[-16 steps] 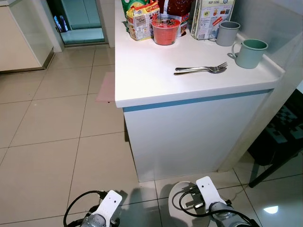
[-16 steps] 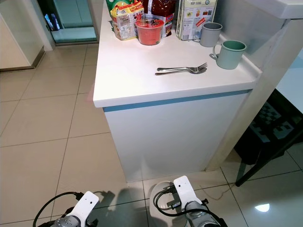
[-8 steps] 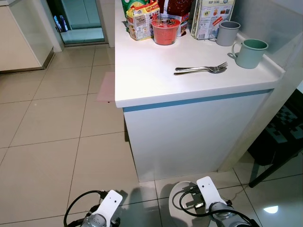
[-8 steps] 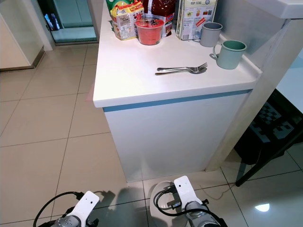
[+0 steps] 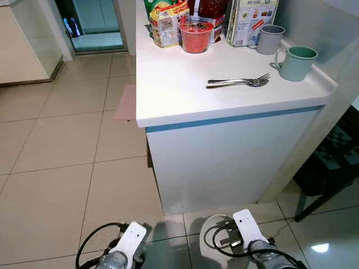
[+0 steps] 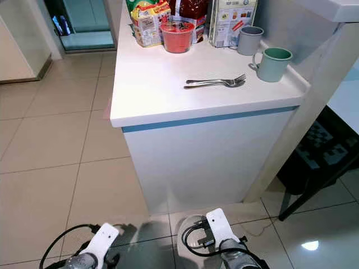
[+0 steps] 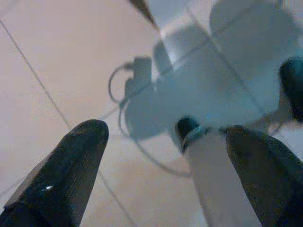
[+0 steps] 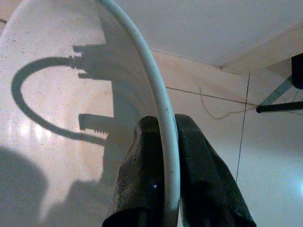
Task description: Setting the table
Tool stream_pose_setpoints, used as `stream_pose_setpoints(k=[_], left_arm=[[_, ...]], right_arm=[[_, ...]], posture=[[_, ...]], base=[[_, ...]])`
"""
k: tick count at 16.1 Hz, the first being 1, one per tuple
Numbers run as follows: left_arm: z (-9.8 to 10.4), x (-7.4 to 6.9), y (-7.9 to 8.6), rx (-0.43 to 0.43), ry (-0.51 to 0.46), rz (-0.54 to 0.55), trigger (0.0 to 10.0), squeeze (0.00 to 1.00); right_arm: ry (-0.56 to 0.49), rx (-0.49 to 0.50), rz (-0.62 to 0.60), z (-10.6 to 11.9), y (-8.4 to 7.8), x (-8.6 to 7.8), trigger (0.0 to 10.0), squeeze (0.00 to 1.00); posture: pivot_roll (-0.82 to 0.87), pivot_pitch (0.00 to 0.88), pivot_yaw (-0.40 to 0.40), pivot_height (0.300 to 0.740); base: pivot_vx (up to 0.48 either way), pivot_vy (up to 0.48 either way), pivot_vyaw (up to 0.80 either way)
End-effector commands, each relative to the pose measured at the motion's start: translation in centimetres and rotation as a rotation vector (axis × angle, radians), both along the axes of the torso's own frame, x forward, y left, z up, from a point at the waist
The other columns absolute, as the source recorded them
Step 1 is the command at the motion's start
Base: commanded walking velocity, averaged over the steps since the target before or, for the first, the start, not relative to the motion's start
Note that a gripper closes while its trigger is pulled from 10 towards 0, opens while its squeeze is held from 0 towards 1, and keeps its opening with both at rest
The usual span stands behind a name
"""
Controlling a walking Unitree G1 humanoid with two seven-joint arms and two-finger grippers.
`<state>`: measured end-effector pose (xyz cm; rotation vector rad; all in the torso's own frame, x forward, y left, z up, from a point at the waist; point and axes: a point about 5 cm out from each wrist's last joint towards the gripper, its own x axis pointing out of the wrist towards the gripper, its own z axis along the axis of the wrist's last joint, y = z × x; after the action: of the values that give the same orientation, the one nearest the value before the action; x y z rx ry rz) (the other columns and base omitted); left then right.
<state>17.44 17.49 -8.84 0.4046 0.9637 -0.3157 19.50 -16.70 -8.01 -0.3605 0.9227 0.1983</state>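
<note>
Before the robot, a white counter (image 5: pixel 185 84) with a blue band along its front edge stands on the tiled floor (image 5: pixel 50 145). At its far end sit snack packets (image 5: pixel 168 22) and a red cup (image 5: pixel 196 35); nearer lie a green mug (image 5: pixel 296 61), a grey mug (image 5: pixel 270 38) and a fork and a spoon side by side, leaving bare surface toward the near left.

Low down, the right gripper (image 8: pixel 163 156) pinches the rim of a white plate (image 8: pixel 57 104), one black finger on each face; the plate hangs below counter height. The left gripper (image 7: pixel 165 156) hangs idle over the floor, fingers spread wide and holding nothing.

The step in hand is judged to be carrying the plate up onto the counter. Done well, this means lifting clear of the front edge, levelling the plate, and setting it on the bare area beside the fork and spoon without nudging them.
</note>
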Motion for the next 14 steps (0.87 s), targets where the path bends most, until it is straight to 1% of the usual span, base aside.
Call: stream_pose_setpoints(k=[1,3,4,5,6,7,8,9,10,11,13,14], left_arm=[[0.1,0.1,-0.1,-0.03,-0.037,0.023,10.0,0.0],[0.4,0.4,-0.3,-0.065,-0.092,0.044,10.0,0.0],[0.6,0.6,-0.4,-0.063,-0.113,0.025,10.0,0.0],[5.1,7.9,0.3,-0.106,-0.272,-0.013,10.0,0.0],[6.1,9.2,0.3,-0.12,-0.306,-0.019,10.0,0.0],[7.5,10.7,0.1,-0.162,-0.365,0.004,10.0,0.0],[8.3,11.4,-0.1,-0.203,-0.399,0.024,10.0,0.0],[9.2,12.2,-0.3,-0.228,-0.46,0.03,10.0,0.0],[9.9,12.6,-0.5,-0.24,-0.51,0.028,10.0,0.0],[10.7,13.3,-0.9,-0.265,-0.555,0.026,10.0,0.0],[11.8,14.0,-1.5,-0.292,-0.596,0.005,10.0,0.0],[12.0,14.1,-1.7,-0.303,-0.601,0.001,10.0,0.0]], right_arm=[[0.012,-0.007,0.004,-0.2,-0.3,-0.5,0.0,0.0],[-0.008,0.028,-0.026,-0.1,-0.2,-0.4,0.0,0.0],[-0.021,0.042,-0.021,0.0,-0.1,-0.3,0.0,0.0],[-0.044,0.066,-0.03,0.1,0.0,-0.1,0.0,0.0],[-0.05,0.072,-0.035,0.1,0.0,-0.1,0.0,0.0],[-0.078,0.092,-0.055,0.3,0.0,0.1,0.0,0.0],[-0.094,0.099,-0.066,0.4,0.0,0.2,0.0,0.0],[-0.254,0.134,-0.038,3.0,0.2,4.1,0.0,0.0],[-0.416,0.168,0.011,6.5,0.6,8.0,0.0,0.0],[-0.451,0.174,0.026,7.3,0.6,9.0,0.0,0.0],[-0.459,0.176,0.02,7.3,0.5,9.0,0.0,0.0],[-0.473,0.178,0.018,7.5,0.5,9.1,0.0,0.0]], posture=[[0.07,0.0,0.021,0.74],[0.08,0.0,0.014,0.74],[0.08,0.0,0.013,0.74],[0.08,0.0,0.015,0.74],[0.08,0.0,0.015,0.74],[0.08,0.0,0.017,0.74],[0.08,0.0,0.017,0.74],[0.07,0.0,0.016,0.74],[0.07,0.0,0.014,0.74],[0.08,0.0,0.012,0.74],[0.08,0.0,0.011,0.74],[0.08,0.0,0.012,0.74]], base=[[0.0,0.0,0.0],[0.0,0.0,0.0],[0.0,0.0,0.0],[0.0,0.0,0.0],[0.0,0.0,0.0],[0.0,0.0,0.0],[0.0,0.0,0.0],[0.0,0.0,0.0],[0.0,0.0,0.0],[0.0,0.0,0.0],[0.0,0.0,0.0],[0.0,0.0,0.0]])
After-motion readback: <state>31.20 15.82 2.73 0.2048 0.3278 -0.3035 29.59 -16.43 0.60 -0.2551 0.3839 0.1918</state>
